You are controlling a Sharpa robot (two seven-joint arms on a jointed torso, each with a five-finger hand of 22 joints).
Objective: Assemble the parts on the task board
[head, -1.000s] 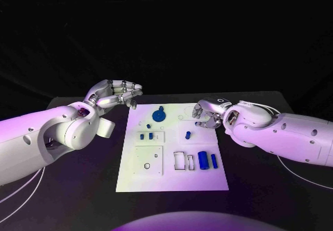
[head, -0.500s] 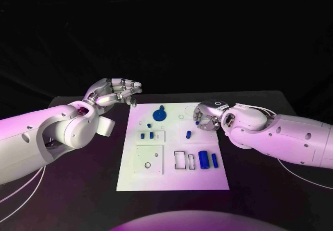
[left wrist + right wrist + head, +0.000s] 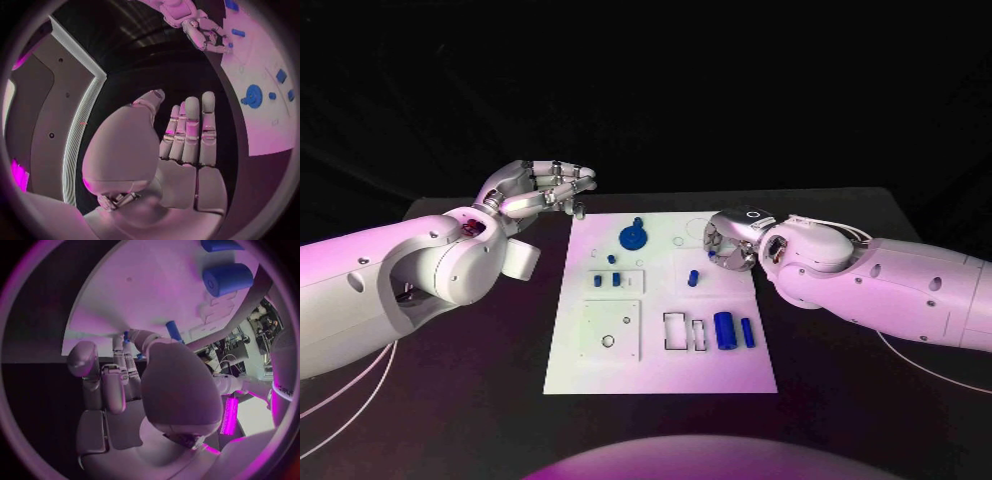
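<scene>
The white task board [image 3: 661,350] lies in the middle of the black table. On it are a blue round part [image 3: 632,238], several small blue pegs [image 3: 606,281], one peg [image 3: 692,279] and a thick blue cylinder [image 3: 724,330] beside a thin bar [image 3: 746,333]. My right hand [image 3: 730,240] hovers over the board's upper right edge, fingers curled, above a small blue part [image 3: 127,335] that is mostly hidden. The peg [image 3: 174,331] and cylinder [image 3: 228,277] lie on my side of it. My left hand [image 3: 538,190] hangs off the board's far left corner, its palm [image 3: 181,165] bare and holding nothing.
Empty cut-outs [image 3: 682,333] sit left of the cylinder, and a square plate with a hole [image 3: 609,332] fills the board's lower left. Black table [image 3: 473,380] surrounds the board on both sides. My thick white forearms [image 3: 877,290] flank it.
My right hand has turned and shifted slightly inward over the board's edge. The left hand has hardly moved. The parts on the board have not moved.
</scene>
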